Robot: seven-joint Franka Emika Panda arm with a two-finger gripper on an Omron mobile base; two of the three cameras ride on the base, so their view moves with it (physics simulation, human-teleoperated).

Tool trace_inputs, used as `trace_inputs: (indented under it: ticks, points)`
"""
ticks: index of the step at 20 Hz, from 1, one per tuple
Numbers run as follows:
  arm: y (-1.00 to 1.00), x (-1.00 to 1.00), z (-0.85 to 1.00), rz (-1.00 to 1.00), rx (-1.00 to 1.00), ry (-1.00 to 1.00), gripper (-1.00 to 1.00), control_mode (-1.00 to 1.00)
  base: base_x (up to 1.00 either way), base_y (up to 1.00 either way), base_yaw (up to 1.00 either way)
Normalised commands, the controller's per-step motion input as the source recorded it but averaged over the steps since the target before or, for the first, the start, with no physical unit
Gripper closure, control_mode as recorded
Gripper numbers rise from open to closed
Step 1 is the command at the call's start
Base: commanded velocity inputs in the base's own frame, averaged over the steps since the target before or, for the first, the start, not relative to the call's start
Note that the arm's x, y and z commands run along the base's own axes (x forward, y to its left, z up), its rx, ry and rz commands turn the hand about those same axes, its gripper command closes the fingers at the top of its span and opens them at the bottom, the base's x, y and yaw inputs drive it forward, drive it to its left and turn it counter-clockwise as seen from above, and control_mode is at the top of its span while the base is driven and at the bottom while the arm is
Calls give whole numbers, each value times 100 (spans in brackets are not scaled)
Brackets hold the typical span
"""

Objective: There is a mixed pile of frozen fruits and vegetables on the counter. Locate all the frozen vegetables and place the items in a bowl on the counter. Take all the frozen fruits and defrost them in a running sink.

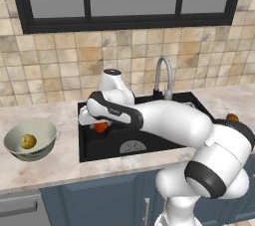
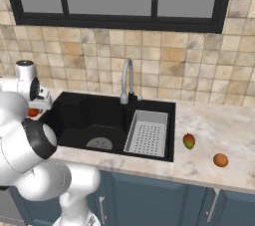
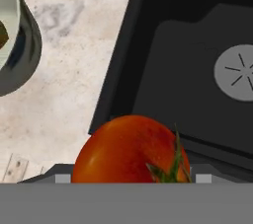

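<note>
My gripper (image 1: 97, 123) is shut on the red tomato (image 1: 101, 127), one of the frozen vegetables, and holds it over the left end of the black sink (image 1: 130, 145). In the hand view the tomato (image 3: 131, 151) sits between the fingertips, above the sink's left rim. The pale bowl (image 1: 44, 131) stands on the counter (image 1: 62, 115) to the left, with the yellowish-green piece (image 1: 28, 142) inside. The frozen fruits, a mango-like oval (image 2: 189, 141) and an orange ball (image 2: 220, 160), lie on the counter right of the sink.
A curved chrome faucet (image 2: 126, 81) rises behind the sink, and a grey perforated tray (image 2: 148, 133) fills its right part. Tiled wall and a dark window close off the back. My own white arm crosses in front of the sink.
</note>
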Motion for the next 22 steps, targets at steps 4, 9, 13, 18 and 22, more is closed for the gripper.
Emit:
trace_inputs:
  ticks: [4, 9, 13, 18, 22]
  points:
    - [59, 0, 49, 0, 0, 0, 100, -100, 0, 0, 0]
    - [60, 0, 34, 0, 0, 0, 100, -100, 0, 0, 0]
    - [65, 1, 3, 0, 0, 0, 100, -100, 0, 0, 0]
    - [63, 1, 0, 0, 0, 0, 100, -100, 0, 0, 0]
    - [53, 0, 0, 0, 0, 0, 100, -100, 0, 0, 0]
